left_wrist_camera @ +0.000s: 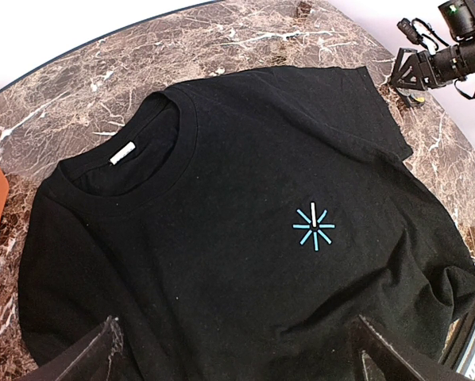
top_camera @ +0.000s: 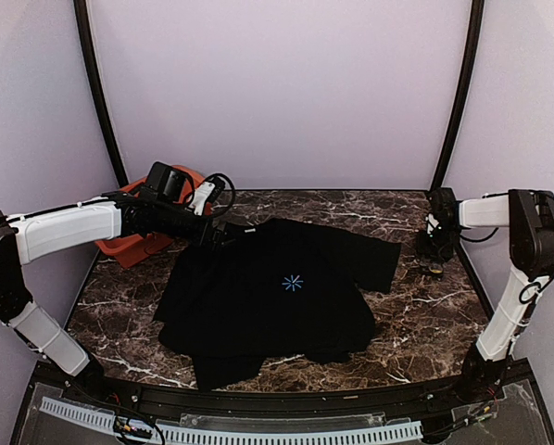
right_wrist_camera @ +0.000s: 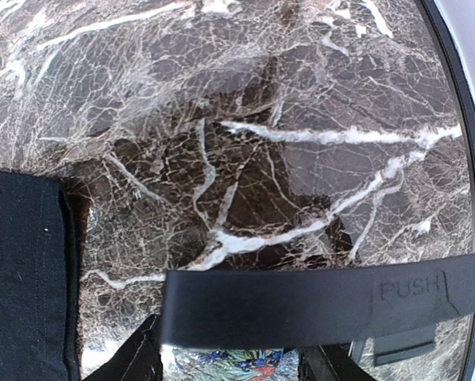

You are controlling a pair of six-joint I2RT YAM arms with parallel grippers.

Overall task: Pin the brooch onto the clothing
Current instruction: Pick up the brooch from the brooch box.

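The clothing (top_camera: 258,306), a black T-shirt, lies flat on the marble with a light-blue starburst (top_camera: 293,283) on its chest. My left gripper (top_camera: 223,234) hovers open by the collar. In the left wrist view its fingers (left_wrist_camera: 94,357) stand wide apart above the shirt (left_wrist_camera: 222,182). At the table's right side, my right gripper (top_camera: 434,243) is part open at a small black case (right_wrist_camera: 301,305) marked PUSH. A flower-printed surface (right_wrist_camera: 229,367) shows between its fingers. A tiny yellowish speck (top_camera: 436,269) lies just in front of it, too small to identify. The brooch is not plainly in view.
An orange container (top_camera: 129,246) stands at the back left behind the left arm. The shirt's right sleeve edge (right_wrist_camera: 23,270) lies close to the right gripper. The table's curved rim (right_wrist_camera: 460,159) runs just right of that gripper. Black frame poles rise at both back corners.
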